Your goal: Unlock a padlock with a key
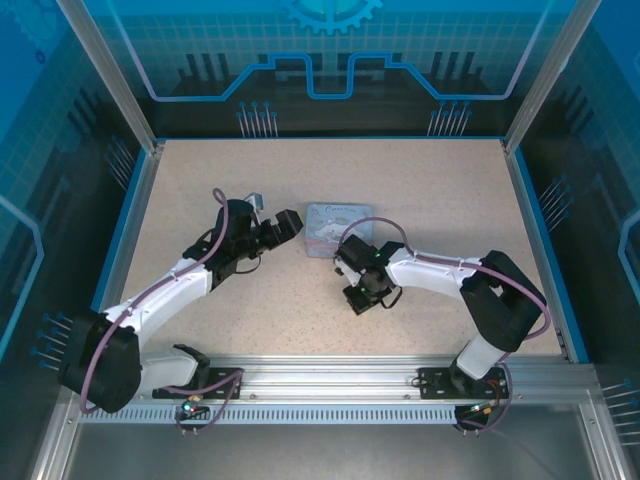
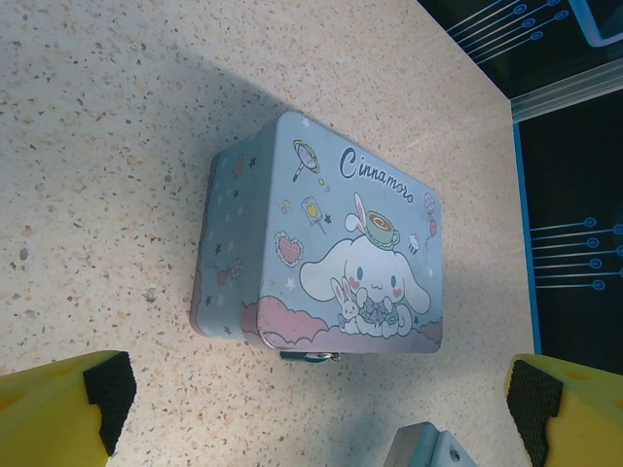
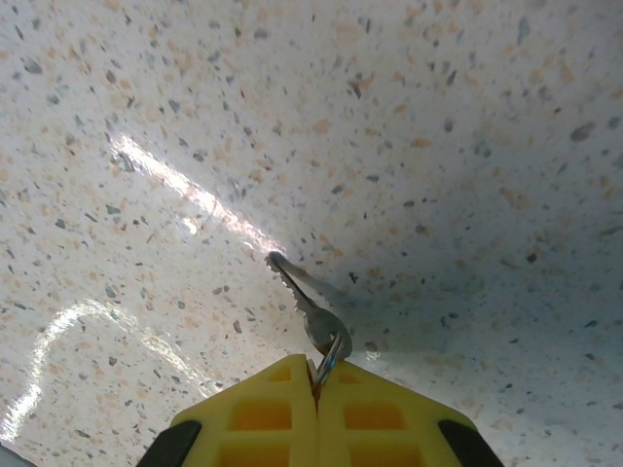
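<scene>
I see a pastel-blue tin printed with a white cartoon dog, pink clouds and dark script. The table is beige, speckled brown and grey. My left fingers and right fingers are yellow; the key is silvery.

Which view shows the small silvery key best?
Right wrist view: the small silvery metal key is pinched at its ring end by the shut right hand, blade in full sight. In the top external view it is too small to make out; the left wrist view faces the pastel-blue tin.
</scene>
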